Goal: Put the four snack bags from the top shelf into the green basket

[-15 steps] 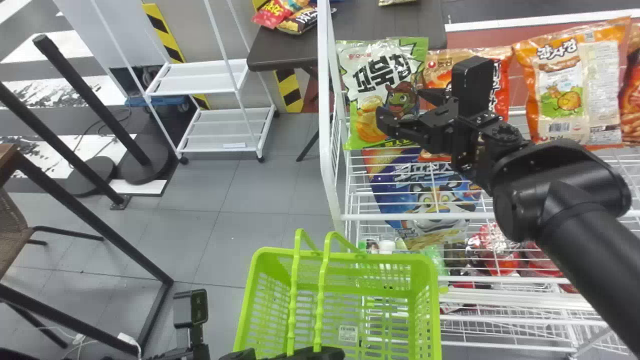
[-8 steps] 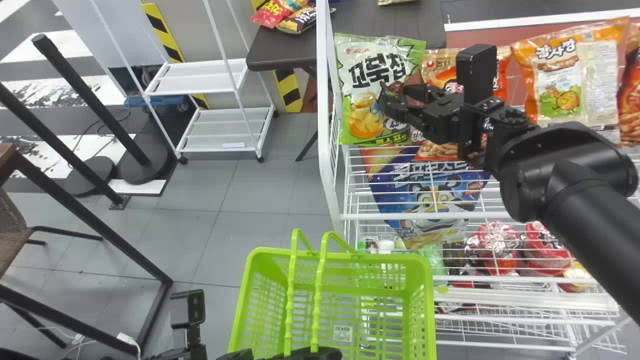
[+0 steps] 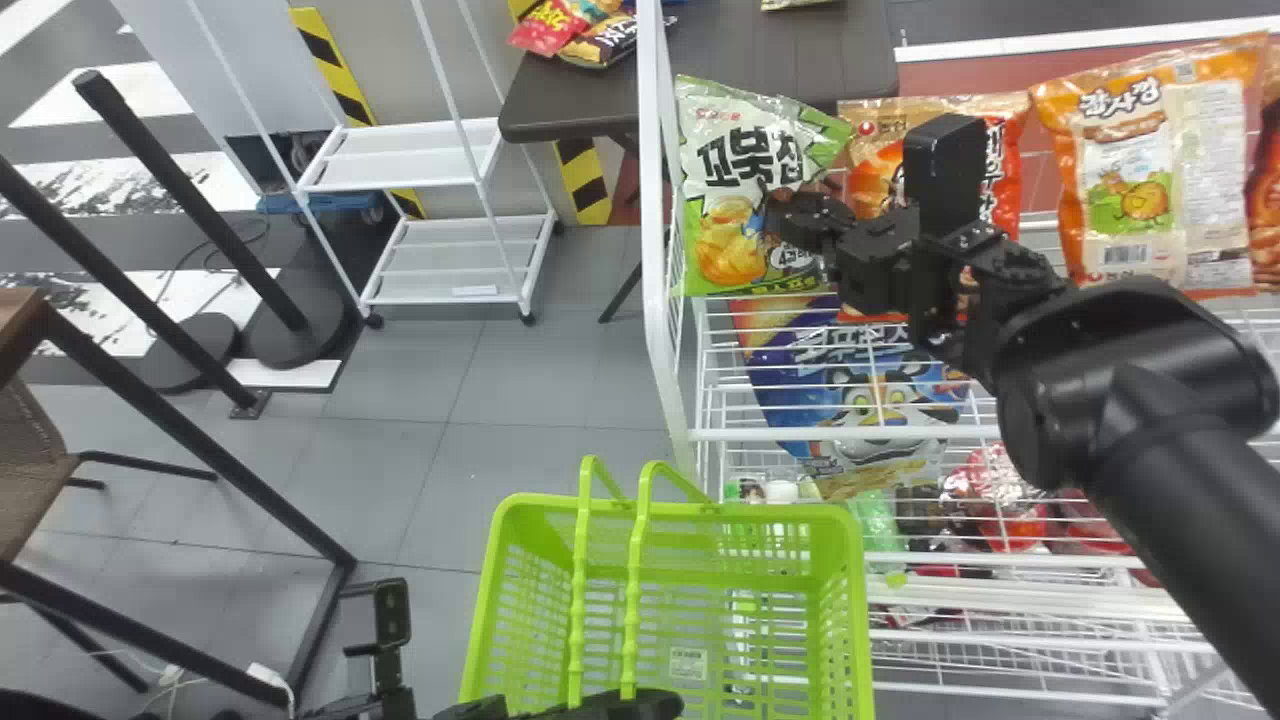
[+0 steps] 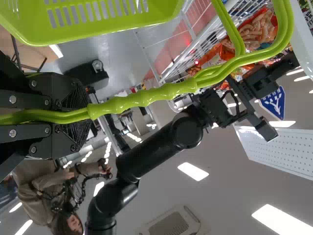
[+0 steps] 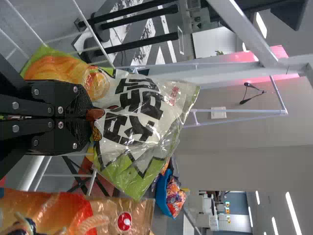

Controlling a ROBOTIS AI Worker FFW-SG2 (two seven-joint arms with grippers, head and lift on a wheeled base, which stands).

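Green-and-white bag [image 3: 740, 165] pinched in my right gripper's [image 3: 786, 213] jaws, left end of the shelf [image 3: 850, 433]; nearer, my left gripper's [image 3: 600, 706] jaws clamp the basket [image 3: 785, 514] handles [image 3: 634, 590].

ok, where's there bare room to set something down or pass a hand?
Inside the green basket, right of its handles in the head view; also the grey floor between basket and white cart. Crowded: around the right gripper, pinching the green-and-white bag beside the red-orange bag.
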